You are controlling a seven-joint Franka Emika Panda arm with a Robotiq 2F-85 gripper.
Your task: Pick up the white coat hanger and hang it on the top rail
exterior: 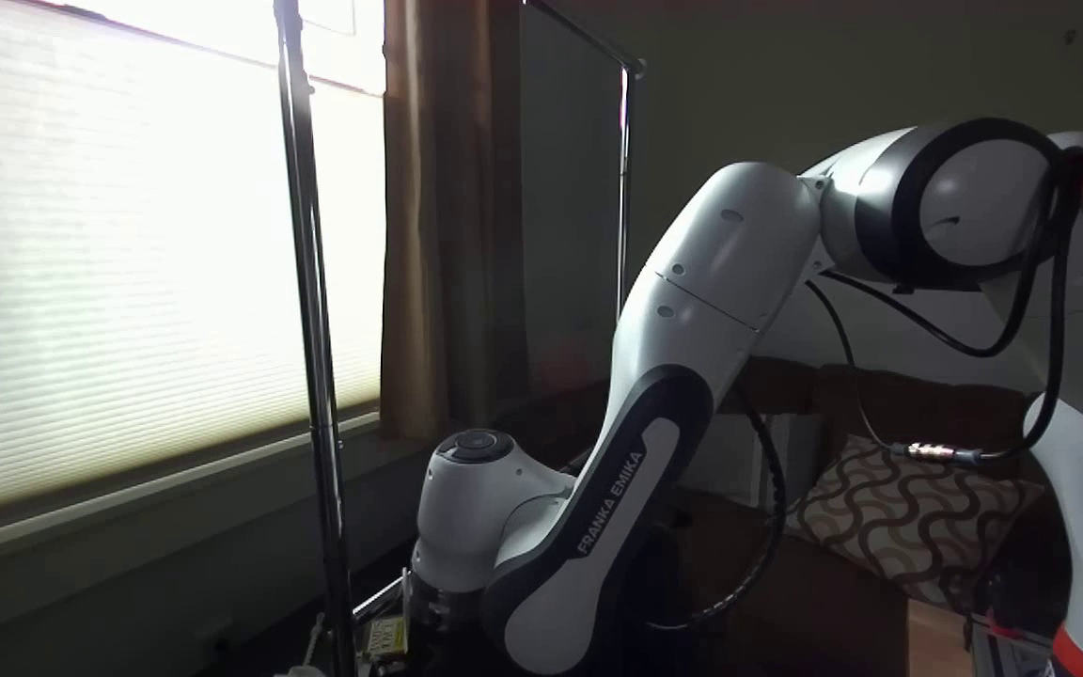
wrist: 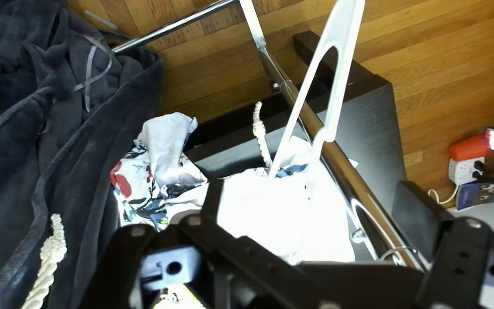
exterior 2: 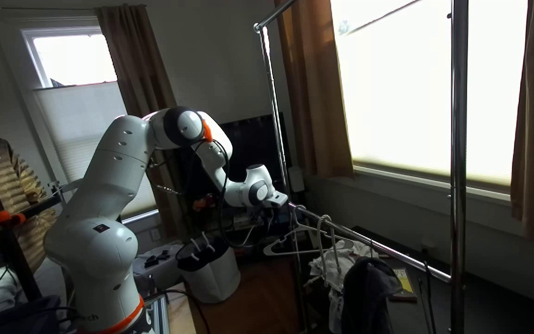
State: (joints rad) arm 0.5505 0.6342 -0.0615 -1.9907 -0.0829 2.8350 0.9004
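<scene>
The white coat hanger hangs near the far end of the rack's low bar in an exterior view. In the wrist view the hanger runs from the upper edge down between my fingers, and its lower end is lost in glare over white cloth. My gripper is open, its fingers wide apart on either side, not touching the hanger. In one exterior view the fingers are dark and hard to make out under the wrist. The top rail shows in both exterior views, high above the gripper, partly cut off.
A chrome rack tube runs diagonally close to my right finger. The low bar also holds a rope hanger and dark clothing. White cloth and a dark cabinet lie beneath. An upright pole stands near the wrist.
</scene>
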